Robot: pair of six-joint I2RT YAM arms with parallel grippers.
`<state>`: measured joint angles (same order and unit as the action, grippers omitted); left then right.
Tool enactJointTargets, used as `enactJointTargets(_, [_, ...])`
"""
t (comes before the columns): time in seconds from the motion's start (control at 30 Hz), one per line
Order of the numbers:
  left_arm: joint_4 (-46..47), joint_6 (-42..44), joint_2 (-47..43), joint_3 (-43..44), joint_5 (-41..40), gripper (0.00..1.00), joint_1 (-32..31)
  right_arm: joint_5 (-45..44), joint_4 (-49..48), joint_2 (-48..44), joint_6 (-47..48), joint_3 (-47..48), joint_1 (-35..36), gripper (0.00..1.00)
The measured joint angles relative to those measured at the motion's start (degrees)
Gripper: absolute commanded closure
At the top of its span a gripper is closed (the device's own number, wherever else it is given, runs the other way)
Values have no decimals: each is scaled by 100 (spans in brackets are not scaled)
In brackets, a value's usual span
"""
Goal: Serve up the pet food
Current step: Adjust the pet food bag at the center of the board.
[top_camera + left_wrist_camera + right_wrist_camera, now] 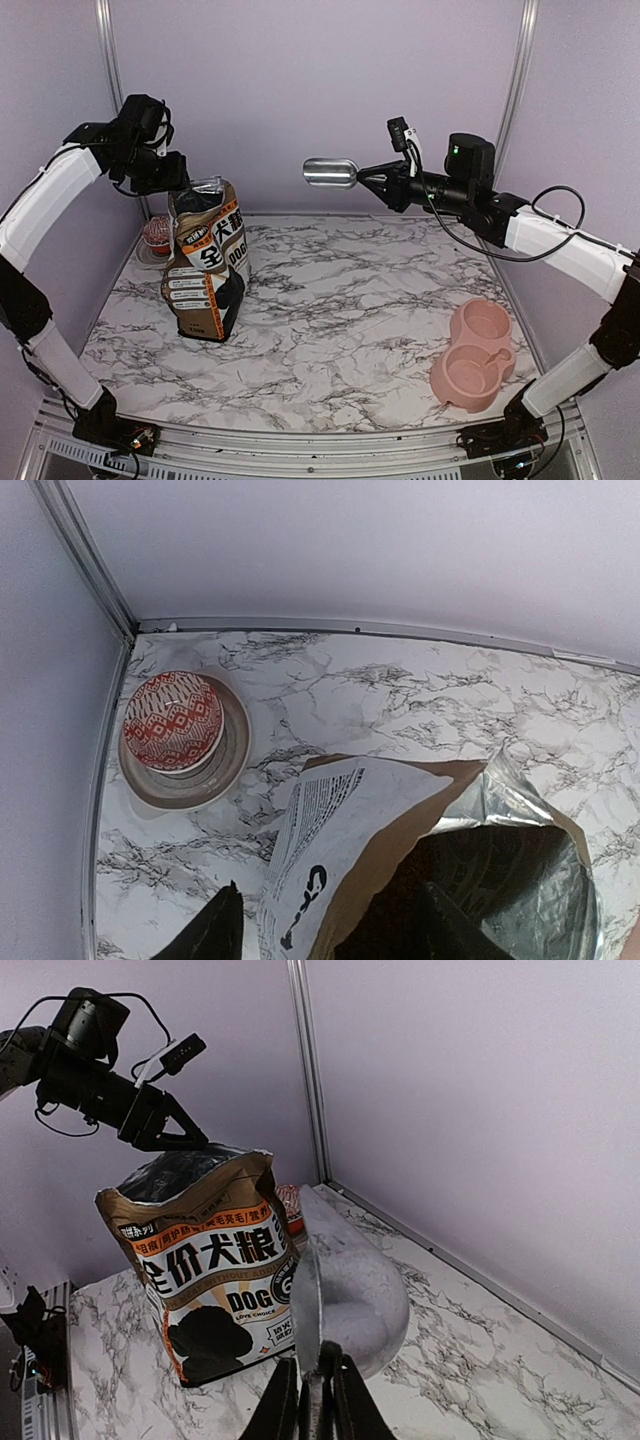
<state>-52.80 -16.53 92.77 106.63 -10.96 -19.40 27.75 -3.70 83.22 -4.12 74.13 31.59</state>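
Clamping the handle of a shiny silver metal scoop (pixel 330 172) (pixel 345 1290) between nearly closed fingers, the right gripper (pixel 368 178) (pixel 310 1400) holds it level in the air, well above the white marble-patterned table (pixel 350 290), with the scoop's bowl pointing toward the left side. Over there the left gripper (pixel 175 178) (pixel 175 1130) hangs at the open top of a brown-and-black paper dog-food bag (pixel 208 260) (pixel 400 840) (pixel 210 1260). Its dark fingers (pixel 215 930) are spread well apart with the bag's rim between them, pinching nothing. The bag stands upright on the table's left side, its foil-lined mouth gaping. The pet food would be inside, but the interior is too dark to make out the pellets. Just behind the bag, in the far left corner, a red-and-white patterned bowl sits on a small round dish (pixel 157 238) (pixel 172 720). Well apart, at the near right of the table, lies a pink double pet bowl (pixel 472 355).
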Motion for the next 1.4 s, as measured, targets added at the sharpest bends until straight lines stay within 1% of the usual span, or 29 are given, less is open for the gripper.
enactJointTargets(0.07, [-7,-4,-133,-127,0,41,0,-24,2,0,11,0,0,100])
enactJointTargets(0.17, [-11,-26,-271,-356,0,45,0,-219,98,-11,17,0,0,100])
enactJointTargets(0.37, [-15,-105,-310,-778,114,58,0,-1167,914,-275,-57,-2,-2,100])
enactJointTargets(0.53, [203,-170,-337,-973,258,75,-24,-2275,2094,-828,-391,-57,-4,100])
enactJointTargets(0.7, [476,-227,-461,-1213,361,97,-44,-3215,3512,-1257,-916,-70,-11,100])
enactJointTargets(0.73, [520,-238,-476,-1261,372,99,-44,-3381,3829,-1331,-1032,-72,-11,100])
enactJointTargets(0.87, [651,-260,-553,-1401,409,100,-44,-3893,4863,-1506,-1464,-66,-11,100])
enactJointTargets(1.03, [765,-262,-658,-1534,457,100,-44,-4653,6210,-1488,-2184,-57,-11,100])
enactJointTargets(1.2, [887,-260,-745,-1672,505,100,-44,-5180,6806,-1499,-2774,-293,-13,100])
enactJointTargets(1.4, [962,-258,-905,-1836,520,100,-46,-5582,7147,-1429,-3342,-811,-13,100])
